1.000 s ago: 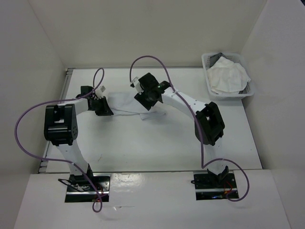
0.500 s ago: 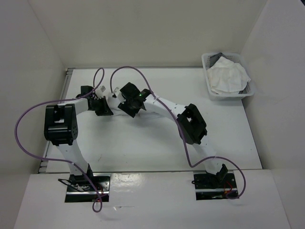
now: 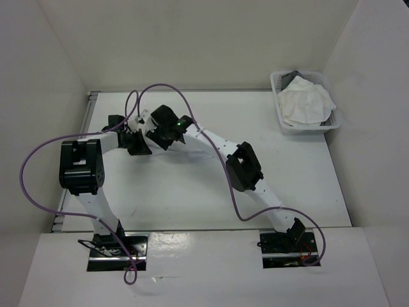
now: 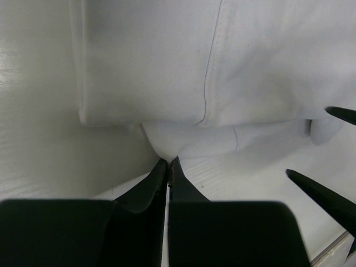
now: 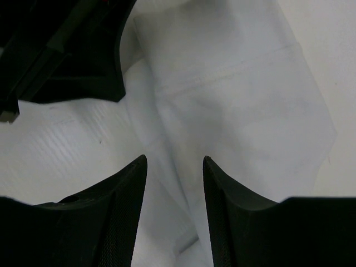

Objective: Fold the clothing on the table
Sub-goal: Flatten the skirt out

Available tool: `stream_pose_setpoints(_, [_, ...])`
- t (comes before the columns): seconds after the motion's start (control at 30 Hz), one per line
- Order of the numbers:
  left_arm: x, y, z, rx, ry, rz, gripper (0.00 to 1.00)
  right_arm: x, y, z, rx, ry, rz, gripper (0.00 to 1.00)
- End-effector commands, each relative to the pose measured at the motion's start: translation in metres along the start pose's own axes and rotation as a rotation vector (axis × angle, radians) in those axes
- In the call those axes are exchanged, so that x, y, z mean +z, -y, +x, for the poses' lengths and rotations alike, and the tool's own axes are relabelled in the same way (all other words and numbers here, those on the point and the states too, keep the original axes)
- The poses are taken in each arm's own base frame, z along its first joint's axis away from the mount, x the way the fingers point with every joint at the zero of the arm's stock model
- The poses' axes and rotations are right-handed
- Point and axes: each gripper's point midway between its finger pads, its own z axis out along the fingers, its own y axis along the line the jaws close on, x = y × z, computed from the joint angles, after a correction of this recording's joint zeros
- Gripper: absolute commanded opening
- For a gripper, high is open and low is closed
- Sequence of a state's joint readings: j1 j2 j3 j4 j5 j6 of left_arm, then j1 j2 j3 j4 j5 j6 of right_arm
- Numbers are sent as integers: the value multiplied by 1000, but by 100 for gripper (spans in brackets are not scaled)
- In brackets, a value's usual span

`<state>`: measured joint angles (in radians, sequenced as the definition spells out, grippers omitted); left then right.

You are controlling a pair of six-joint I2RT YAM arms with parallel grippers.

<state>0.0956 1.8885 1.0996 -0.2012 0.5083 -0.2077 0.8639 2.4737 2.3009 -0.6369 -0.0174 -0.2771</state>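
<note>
The clothing [image 4: 167, 67] is a white cloth lying flat on the table [image 3: 192, 192], with a seam running across it. My left gripper [image 4: 168, 161] is shut on a small fold at the cloth's near edge. In the top view it [image 3: 146, 148] sits at the left of the table. My right gripper [image 5: 173, 161] is open, its fingers hovering above the clothing [image 5: 233, 100] just beside the left one. From above, the right gripper [image 3: 155, 133] and its arm cover most of the cloth.
A white lattice basket [image 3: 278, 105] holding crumpled white cloths stands at the back right corner. White walls close in the table on three sides. Purple cables loop above both arms. The right gripper's fingertips [image 4: 311, 186] show at the right edge of the left wrist view.
My right arm has swung left across the cloth to just beside the left gripper, its jaws narrowing a little. The left gripper has closed on the cloth's edge.
</note>
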Motion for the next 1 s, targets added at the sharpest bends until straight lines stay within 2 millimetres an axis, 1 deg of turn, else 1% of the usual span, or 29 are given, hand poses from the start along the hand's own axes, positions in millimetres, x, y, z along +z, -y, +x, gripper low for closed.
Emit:
stream_pose_setpoints(0.0, [-2, -4, 12, 11, -46, -16, 0, 8, -5, -12, 28, 21, -37, 50])
stream_pose_setpoints(0.03, [-2, -3, 12, 20, -47, -6, 0, 10, -7, -14, 28, 22, -49, 50])
stream_pose_setpoints(0.07, [-2, -3, 12, 20, -47, -6, 0, 5, -5, -32, 37, 67, -49, 50])
stream_pose_setpoints(0.1, [-2, -3, 12, 20, -47, -6, 0, 18, -7, -22, 38, 44, -54, 50])
stream_pose_setpoints(0.17, [-4, -1, 10, 25, -39, -5, 0, 20, -6, -25, 38, 51, -52, 50])
stream_pose_setpoints(0.2, [-5, -1, 12, 20, -47, -6, 0, 20, -6, -25, 38, 51, -52, 50])
stream_pose_setpoints(0.23, [-5, -1, 12, 20, -47, -6, 0, 24, -6, -24, 38, 51, -52, 50])
stream_pose_setpoints(0.27, [-5, -1, 12, 20, -47, -6, 0, 22, -11, -30, 31, 64, -56, 50])
stream_pose_setpoints(0.33, [-5, -2, 12, 29, -47, -6, 0, 24, -14, -29, 30, 65, -68, 50])
stream_pose_setpoints(0.37, [-7, 0, 12, 29, -47, -6, 0, 29, -16, -20, 41, 40, -74, 50])
stream_pose_setpoints(0.4, [-7, 0, 12, 29, -47, -6, 0, 27, -17, -25, 40, 52, -82, 50])
stream_pose_setpoints(0.43, [-7, 0, 12, 29, -47, -6, 0, 27, -23, -23, 34, 43, -91, 50])
stream_pose_setpoints(0.47, [-7, 0, 12, 29, -47, -6, 0, 31, -25, -19, 35, 32, -93, 50])
stream_pose_setpoints(0.53, [-7, 0, 12, 29, -47, -6, 0, 31, -27, -17, 35, 25, -106, 50])
stream_pose_setpoints(0.6, [-6, 1, 10, 29, -48, 3, 0, 39, -29, -8, 36, 7, -110, 50])
stream_pose_setpoints(0.63, [-6, 1, 10, 29, -48, 3, 0, 37, -28, -12, 36, 16, -108, 50])
stream_pose_setpoints(0.7, [-6, 1, 10, 29, -48, 3, 0, 45, -30, -3, 37, -2, -111, 50])
stream_pose_setpoints(0.73, [-6, 1, 10, 29, -48, 3, 0, 43, -29, -7, 36, 9, -109, 50])
stream_pose_setpoints(0.8, [-6, 1, 10, 29, -48, 3, 0, 50, -30, -1, 28, 0, -111, 50])
stream_pose_setpoints(0.83, [-6, 1, 10, 29, -48, 3, 0, 48, -29, -5, 27, 9, -109, 47])
stream_pose_setpoints(0.87, [-6, 2, 10, 29, -49, 12, 0, 52, -29, 0, 27, -2, -102, 47])
stream_pose_setpoints(0.97, [-6, 2, 10, 38, -49, 13, 0, 54, -29, 0, 27, 0, -102, 41])
